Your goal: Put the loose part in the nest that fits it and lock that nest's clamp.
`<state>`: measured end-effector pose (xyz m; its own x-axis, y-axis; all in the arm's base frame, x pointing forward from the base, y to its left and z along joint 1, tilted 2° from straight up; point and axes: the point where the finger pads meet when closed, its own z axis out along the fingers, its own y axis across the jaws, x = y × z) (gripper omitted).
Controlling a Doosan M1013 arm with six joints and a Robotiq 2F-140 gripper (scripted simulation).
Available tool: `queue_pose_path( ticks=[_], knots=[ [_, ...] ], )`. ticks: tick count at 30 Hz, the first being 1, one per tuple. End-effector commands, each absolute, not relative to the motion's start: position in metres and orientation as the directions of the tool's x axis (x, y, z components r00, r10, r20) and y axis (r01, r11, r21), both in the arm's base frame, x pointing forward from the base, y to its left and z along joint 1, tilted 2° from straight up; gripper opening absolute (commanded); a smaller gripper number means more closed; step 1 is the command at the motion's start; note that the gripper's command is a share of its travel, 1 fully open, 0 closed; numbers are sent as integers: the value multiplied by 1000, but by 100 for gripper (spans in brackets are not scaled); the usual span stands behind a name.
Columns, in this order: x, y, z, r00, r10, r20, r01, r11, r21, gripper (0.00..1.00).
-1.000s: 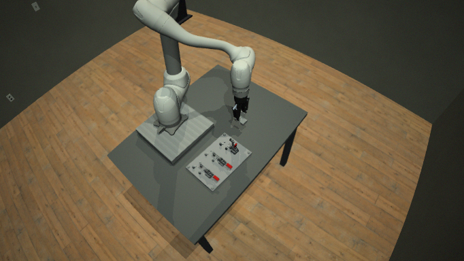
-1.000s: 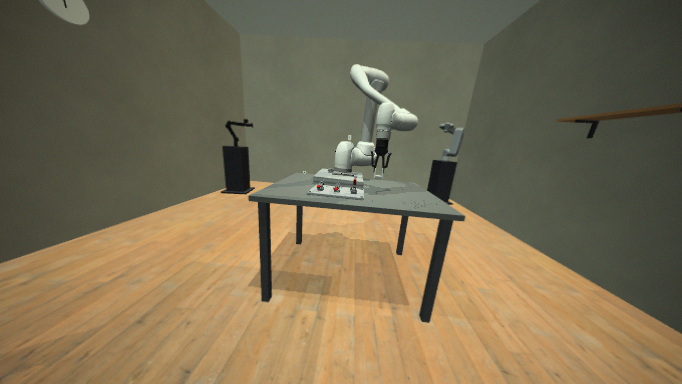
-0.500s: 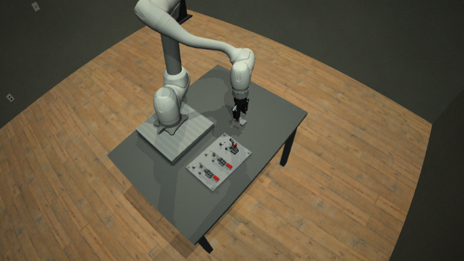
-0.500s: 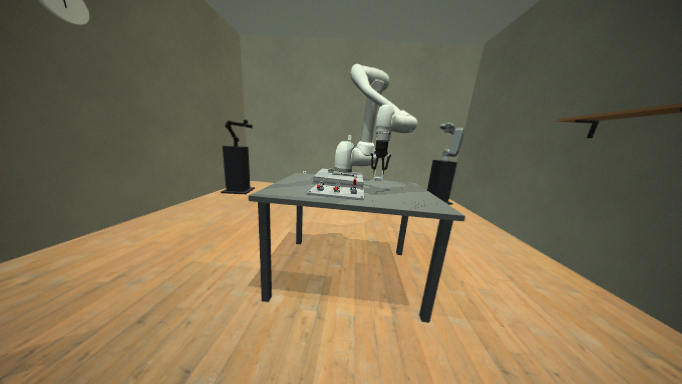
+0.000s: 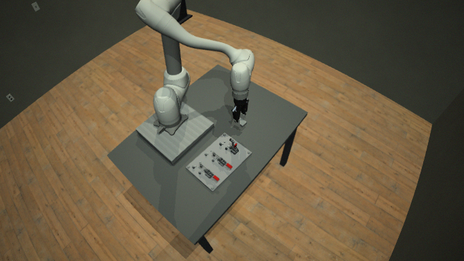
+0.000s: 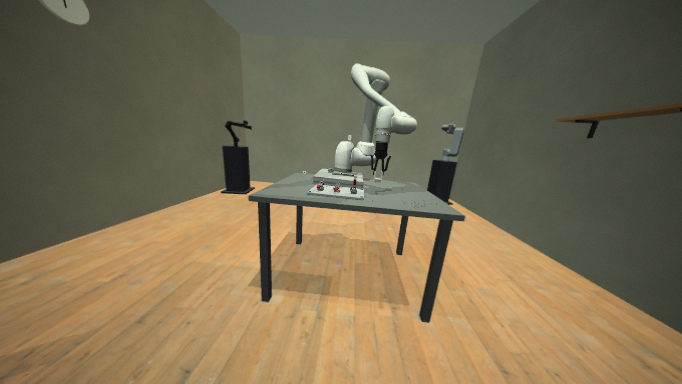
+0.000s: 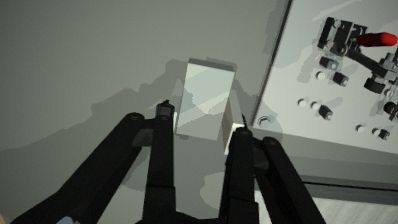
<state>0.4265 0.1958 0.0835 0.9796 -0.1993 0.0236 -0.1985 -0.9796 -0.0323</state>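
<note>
At the table (image 5: pixel 272 109) (image 6: pixel 390 200) (image 7: pixel 75 60), the end effector (image 5: pixel 239 121) (image 6: pixel 378 174) (image 7: pixel 203 97) straddles the part (image 5: pixel 243 123) (image 6: pixel 378 180) (image 7: pixel 206 95).

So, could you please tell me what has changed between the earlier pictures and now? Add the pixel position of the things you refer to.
Very little: in the top view, the white robot arm (image 5: pixel 204 41) (image 6: pixel 370 87) appears shifted slightly rightward at its upper bend. No new grasp or release is visible at the black jaws. The pale grey block-shaped part (image 5: pixel 243 123) (image 6: pixel 378 179) (image 7: pixel 206 97) remains by the light grey fixture plate (image 5: pixel 243 155) (image 7: pixel 295 55), which looks unchanged.
</note>
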Motion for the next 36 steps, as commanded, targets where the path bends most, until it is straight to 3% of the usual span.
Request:
queue_pose_path(
  ticks=[1,36],
  knots=[
    [426,196,83,980,-199,24,-199,-980,-32,10],
    [425,190,81,980,-199,24,-199,-980,-32,10]
  ],
)
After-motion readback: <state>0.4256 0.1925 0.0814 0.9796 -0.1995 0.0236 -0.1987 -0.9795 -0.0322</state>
